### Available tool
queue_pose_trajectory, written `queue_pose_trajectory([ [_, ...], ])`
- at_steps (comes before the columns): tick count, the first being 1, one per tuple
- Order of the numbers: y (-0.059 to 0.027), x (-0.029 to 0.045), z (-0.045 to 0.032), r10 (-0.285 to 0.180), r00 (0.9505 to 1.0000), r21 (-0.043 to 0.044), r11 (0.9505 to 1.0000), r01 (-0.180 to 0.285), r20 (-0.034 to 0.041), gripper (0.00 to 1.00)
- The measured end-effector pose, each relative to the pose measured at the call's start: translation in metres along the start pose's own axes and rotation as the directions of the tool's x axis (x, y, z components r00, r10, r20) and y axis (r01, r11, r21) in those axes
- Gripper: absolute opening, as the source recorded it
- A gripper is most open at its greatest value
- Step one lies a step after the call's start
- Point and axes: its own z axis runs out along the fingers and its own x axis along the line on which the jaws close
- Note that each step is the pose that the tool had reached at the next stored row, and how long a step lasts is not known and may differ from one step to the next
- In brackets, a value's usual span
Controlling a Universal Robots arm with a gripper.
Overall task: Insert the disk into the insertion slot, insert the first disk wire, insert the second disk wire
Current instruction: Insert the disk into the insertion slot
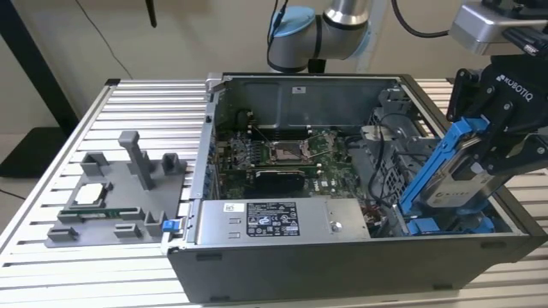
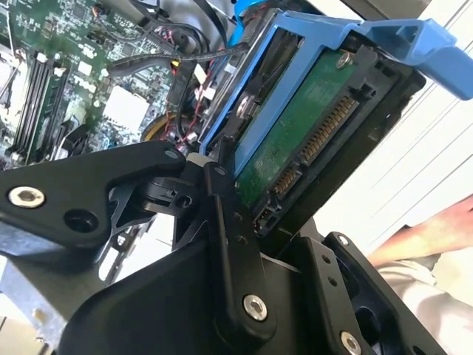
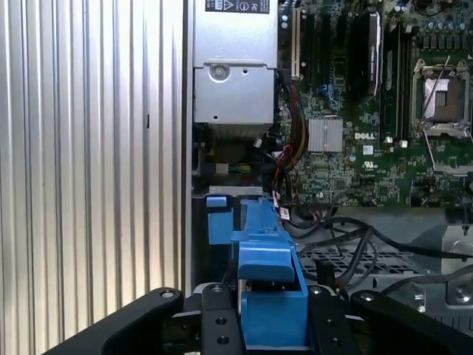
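**Exterior view.** The gripper [image 1: 481, 163] is clenched on the disk [image 1: 447, 191], fingers across its blue carrier about mid-length. The disk's long axis is steeply tilted. Its lower end is below the gripper, down inside the open computer case [image 1: 342, 269], and its upper end leans back towards the wrist. Judged reason for the tilt: to feed the lower end down into the bay. The disk is not yet seated.

**Second wrist view.** The fingers [image 2: 225, 214] clamp the carrier. The disk's green circuit-board face [image 2: 295, 133] is turned to this camera, with the connector row at the end near the palm. That end probably stays outward to take the wires.

**First wrist view.** The disk is seen edge-on between the fingers, pointing away from the palm. The perforated drive cage [image 3: 355, 270] is to its right, and the motherboard [image 3: 369, 111] is further out.
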Motion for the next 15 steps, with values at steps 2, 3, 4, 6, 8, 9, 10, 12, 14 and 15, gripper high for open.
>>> queue_pose_trajectory([
  [2,0.0,0.0001,0.0012,0.0,1.0,0.0,1.0,0.0,0.0,0.0],
  [3,0.0,0.0001,0.0019,0.0,1.0,0.0,1.0,0.0,0.0,0.0],
  [4,-0.0001,0.0002,0.0025,0.0,1.0,0.0,1.0,0.0,-0.0001,0.0],
  [6,-0.0001,0.0002,0.0038,0.0,1.0,0.0,1.0,0.0,0.0,0.0],
  [8,-0.0002,0.0003,0.0051,0.0,1.0,0.0,1.0,0.0,-0.0001,0.0],
  [9,-0.0002,0.0003,0.0058,0.0,1.0,0.0,1.0,0.0,-0.0001,0.0],
  [10,-0.0002,0.0003,0.0066,0.0,1.0,0.0,1.0,0.0,0.0001,0.0],
  [12,-0.0003,0.0004,0.0083,0.0,1.0,0.0,1.0,0.0,0.0001,0.0],
  [14,-0.0004,0.0004,0.0098,0.0,1.0,0.0,1.0,0.0,0.0,0.0],
  [15,-0.0004,0.0005,0.0107,0.0,1.0,0.0,1.0,0.0,0.0001,0.0],
])
